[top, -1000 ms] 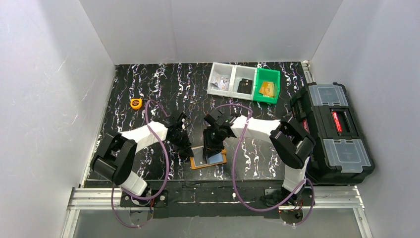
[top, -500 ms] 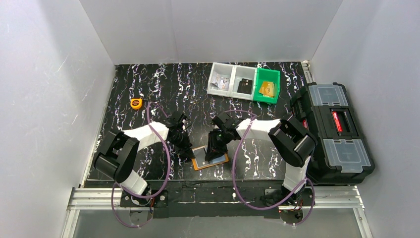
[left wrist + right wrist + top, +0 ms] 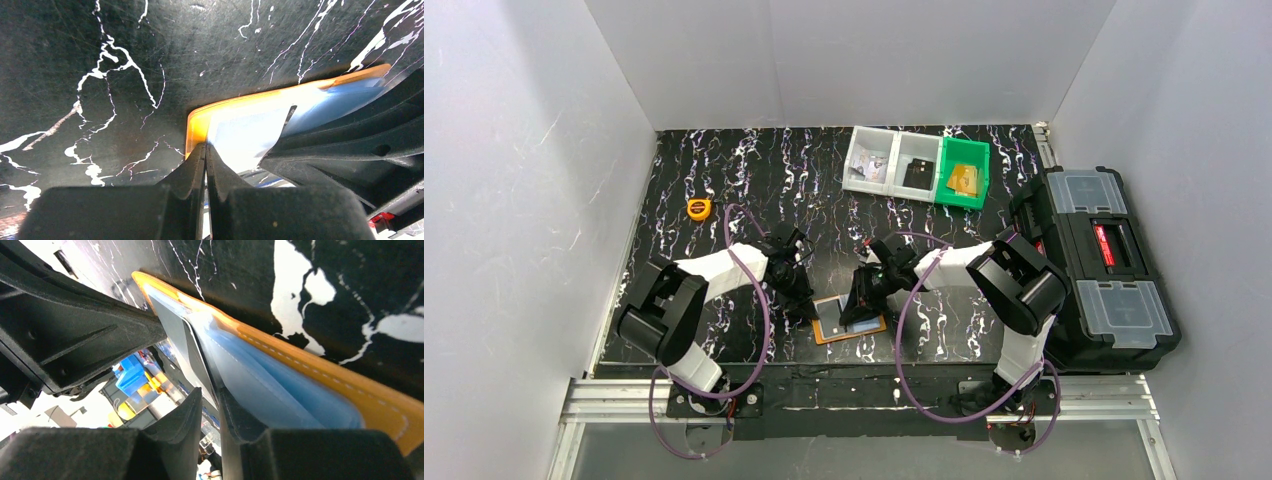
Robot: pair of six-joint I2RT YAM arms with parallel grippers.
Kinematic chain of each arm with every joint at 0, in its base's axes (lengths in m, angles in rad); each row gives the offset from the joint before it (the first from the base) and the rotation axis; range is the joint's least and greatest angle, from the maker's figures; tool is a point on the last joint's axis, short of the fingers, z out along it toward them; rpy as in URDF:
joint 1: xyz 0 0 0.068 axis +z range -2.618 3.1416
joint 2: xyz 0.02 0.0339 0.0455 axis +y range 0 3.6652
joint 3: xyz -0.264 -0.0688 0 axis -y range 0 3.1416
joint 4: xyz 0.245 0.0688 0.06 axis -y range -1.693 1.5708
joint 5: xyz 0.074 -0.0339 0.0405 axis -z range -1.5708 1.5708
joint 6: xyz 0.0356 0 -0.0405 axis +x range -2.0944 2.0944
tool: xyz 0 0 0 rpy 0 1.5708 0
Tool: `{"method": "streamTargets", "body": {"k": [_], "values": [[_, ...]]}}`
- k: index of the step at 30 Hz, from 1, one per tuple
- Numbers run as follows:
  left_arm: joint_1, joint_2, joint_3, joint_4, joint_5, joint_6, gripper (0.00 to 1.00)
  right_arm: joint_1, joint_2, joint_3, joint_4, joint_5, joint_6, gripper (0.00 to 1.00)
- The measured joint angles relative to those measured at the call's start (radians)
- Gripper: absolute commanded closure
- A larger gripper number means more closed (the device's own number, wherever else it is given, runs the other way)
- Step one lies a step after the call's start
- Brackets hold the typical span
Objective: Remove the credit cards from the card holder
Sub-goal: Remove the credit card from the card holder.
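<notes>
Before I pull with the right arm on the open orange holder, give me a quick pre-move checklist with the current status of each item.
1. Card holder lying open on the table: ok.
2. Left gripper shut, tips on the holder's orange edge to pin it: ok.
3. Right gripper astride the edge of a thin grey sheet: ok.
4. That sheet is a card, not a pocket flap: cannot tell.
5. Right grip firm: cannot tell; a slim gap shows between the fingers.
6. Cards out: not ok; the grey sheet sits in the holder.
</notes>
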Motion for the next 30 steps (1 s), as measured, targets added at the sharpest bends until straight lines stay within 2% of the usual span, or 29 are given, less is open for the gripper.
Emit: {"method": "streamTargets", "body": {"k": [6, 19, 30], "values": [[-0.008, 0.007, 0.01, -0.01, -0.006, 0.002, 1.0, 0.0, 0.008, -0.021, 0.049, -0.029, 0.027, 0.79], [-0.017, 0.03, 0.044, -0.048, -0.024, 0.017, 1.0, -0.006, 0.012, -0.059, 0.108, -0.043, 0.051, 0.96], [-0.018, 0.048, 0.062, -0.068, -0.025, 0.029, 1.0, -0.013, -0.018, -0.111, 0.173, -0.013, 0.056, 0.99]]}}
